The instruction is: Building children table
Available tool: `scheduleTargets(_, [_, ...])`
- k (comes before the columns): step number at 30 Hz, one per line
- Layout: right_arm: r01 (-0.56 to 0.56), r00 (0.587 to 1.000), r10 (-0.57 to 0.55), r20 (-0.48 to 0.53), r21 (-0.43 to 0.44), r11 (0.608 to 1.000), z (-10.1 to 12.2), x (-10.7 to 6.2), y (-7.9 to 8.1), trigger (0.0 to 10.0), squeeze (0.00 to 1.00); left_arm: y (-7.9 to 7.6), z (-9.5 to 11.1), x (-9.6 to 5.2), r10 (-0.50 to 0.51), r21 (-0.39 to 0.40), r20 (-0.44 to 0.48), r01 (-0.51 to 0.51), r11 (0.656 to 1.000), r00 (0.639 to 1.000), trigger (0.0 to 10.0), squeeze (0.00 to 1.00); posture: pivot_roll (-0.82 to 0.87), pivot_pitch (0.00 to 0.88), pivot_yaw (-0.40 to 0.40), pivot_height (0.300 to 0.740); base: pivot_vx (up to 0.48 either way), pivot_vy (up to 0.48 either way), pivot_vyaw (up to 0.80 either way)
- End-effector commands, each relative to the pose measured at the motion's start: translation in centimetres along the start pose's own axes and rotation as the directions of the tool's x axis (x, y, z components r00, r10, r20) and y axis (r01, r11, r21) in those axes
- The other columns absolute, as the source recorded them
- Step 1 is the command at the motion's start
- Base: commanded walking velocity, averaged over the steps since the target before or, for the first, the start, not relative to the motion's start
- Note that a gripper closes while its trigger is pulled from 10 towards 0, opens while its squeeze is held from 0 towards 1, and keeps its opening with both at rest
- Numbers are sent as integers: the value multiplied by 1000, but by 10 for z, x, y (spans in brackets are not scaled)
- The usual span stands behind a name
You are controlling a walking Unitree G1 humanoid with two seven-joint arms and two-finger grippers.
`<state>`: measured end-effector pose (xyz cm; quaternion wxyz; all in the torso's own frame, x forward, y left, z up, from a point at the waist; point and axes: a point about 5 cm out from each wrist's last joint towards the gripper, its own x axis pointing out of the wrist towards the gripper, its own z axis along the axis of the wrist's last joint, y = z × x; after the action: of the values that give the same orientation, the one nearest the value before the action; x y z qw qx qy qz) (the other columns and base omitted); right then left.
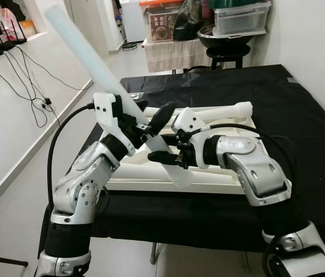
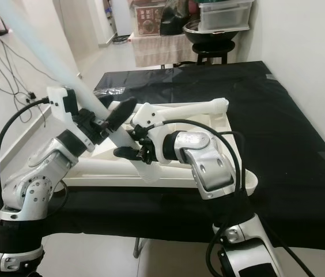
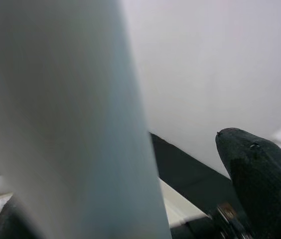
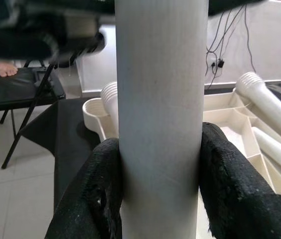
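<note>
White table leg tilted, above upturned white tabletop, apparently.

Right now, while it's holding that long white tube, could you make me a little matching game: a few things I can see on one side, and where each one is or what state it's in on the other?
Things:
1. table leg
2. right end effector
3. white tabletop
4. second leg

States or places:
A. lying underside up on the black cloth
B. resting flat across the upturned tabletop, threaded end to the right
C. tilted, upper end up and to the robot's left
D. closed around the lower part of the tube

Pairs: 1-C, 2-D, 3-A, 4-B
</note>
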<state>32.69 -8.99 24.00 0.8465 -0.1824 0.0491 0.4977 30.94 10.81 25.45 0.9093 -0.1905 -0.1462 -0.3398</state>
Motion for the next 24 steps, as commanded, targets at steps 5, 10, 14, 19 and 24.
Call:
scheduleTargets(5, [-11,999,11,40,-9,1000,9,2,4,0,0,-4,1,-1,-12,-17,21,12,1000,1000,10000,0,-122,0,115,740,0,0,0])
scheduleTargets(10, [-19,999,19,39,3,1000,6,2,9,0,0,1,21,0,22,-31,145,-18,999,989,0,0,-125,0,113,740,0,0,0])
scheduleTargets(14, [-2,999,1,38,24,1000,2,4,7,0,0,-5,27,0,-16,-23,169,20,1000,986,0,0,-129,0,102,740,0,0,0])
scheduleTargets(19, [44,997,-47,63,46,998,0,6,2,510,0,-9,30,-1,-37,-29,182,43,999,983,0,0,-132,0,102,740,0,0,0])
scheduleTargets(24, [128,981,-133,138,46,991,1,6,-2,10000,0,-10,29,0,-43,-32,183,50,998,982,0,0,-141,0,109,740,0,0,0])
